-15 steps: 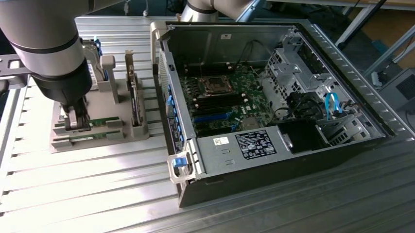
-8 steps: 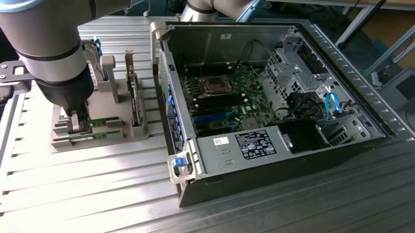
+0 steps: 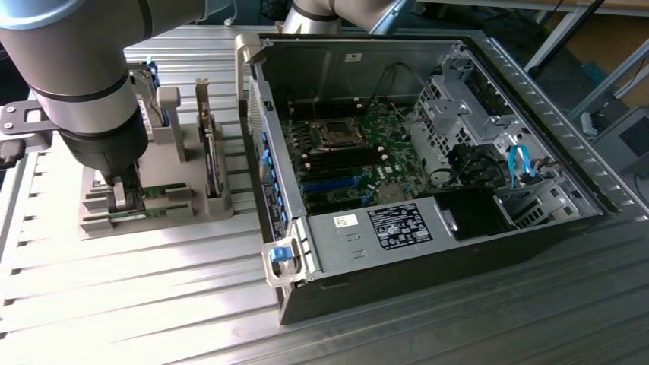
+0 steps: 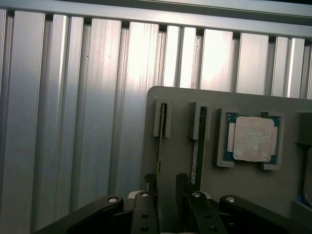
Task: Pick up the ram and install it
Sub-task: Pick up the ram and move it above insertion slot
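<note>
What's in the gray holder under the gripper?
In the holder: the ram on edge, a second thin board alongside, and a square processor chip. The fingers cover both boards' near ends.

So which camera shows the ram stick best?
The wrist view: the ram stands edge-on in its gray holder, between the open claw's fingers. The exterior view shows a sliver of its green side beside the arm.
</note>
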Controlling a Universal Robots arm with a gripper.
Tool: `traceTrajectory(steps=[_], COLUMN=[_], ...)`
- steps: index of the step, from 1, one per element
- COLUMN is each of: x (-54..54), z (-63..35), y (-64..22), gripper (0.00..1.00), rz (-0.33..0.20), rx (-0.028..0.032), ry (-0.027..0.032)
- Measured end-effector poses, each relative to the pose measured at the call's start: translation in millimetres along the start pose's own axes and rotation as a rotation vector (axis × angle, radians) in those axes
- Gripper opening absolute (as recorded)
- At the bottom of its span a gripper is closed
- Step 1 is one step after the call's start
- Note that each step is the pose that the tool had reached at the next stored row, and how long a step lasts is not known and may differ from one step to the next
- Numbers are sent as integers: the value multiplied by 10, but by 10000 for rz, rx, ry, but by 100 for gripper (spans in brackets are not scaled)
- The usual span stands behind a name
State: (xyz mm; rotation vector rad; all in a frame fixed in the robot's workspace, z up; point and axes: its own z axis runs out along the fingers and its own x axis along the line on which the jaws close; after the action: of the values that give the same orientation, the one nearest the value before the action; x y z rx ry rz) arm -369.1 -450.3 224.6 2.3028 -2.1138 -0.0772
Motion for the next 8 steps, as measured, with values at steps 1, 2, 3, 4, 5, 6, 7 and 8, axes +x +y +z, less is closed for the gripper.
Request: traceTrajectory(steps=[1,2,3,4,5,6,7,8], x=[0,12,26,39,39,39,40,40], z=[1,2,1,0,0,0,0,0], y=[0,0,2,3,3,3,3,2], gripper=[30,30,30,30,30,30,30,30], rz=[0,-2,0,0,1,2,0,0], rx=[2,5,2,2,2,2,3,3], ry=[-1,-2,-2,-2,-2,-2,-2,-2])
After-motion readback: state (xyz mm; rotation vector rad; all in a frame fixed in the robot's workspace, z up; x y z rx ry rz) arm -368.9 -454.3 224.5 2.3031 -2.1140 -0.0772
